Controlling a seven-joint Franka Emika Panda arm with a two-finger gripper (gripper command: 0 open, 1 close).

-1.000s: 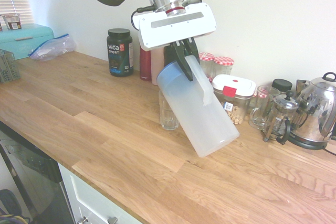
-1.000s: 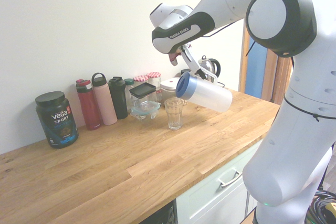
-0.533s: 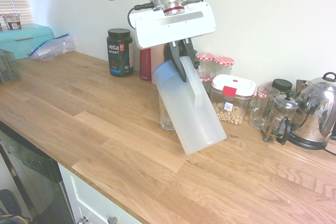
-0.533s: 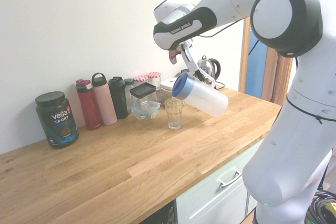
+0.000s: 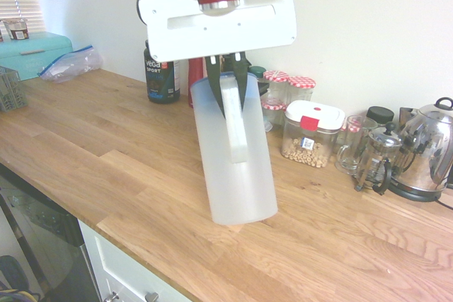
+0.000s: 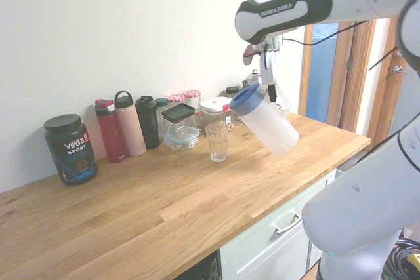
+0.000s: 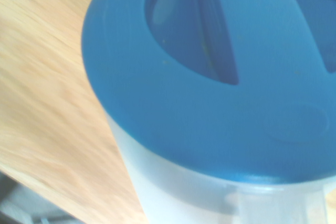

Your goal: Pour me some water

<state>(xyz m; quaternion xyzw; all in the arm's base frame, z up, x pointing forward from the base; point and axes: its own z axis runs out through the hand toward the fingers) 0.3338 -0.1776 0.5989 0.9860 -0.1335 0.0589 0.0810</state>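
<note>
Along the pale wall, on a wooden counter: glass jars, drinking bottles and a steel kettle. Above the counter, near the drinking glass in the second exterior view — a frosted pitcher with a blue lid, held aslant. Leans with its long axis between upright and level, lid end high and towards the glass side, base low and away from it. In the first exterior view, looks much steeper, base slightly to the right of the lid, handle facing the camera. Below the white hand housing, has the gripper closed on the handle — one dark finger down each side, only the handle's width between. From the wrist view, shows the lid in place
</note>
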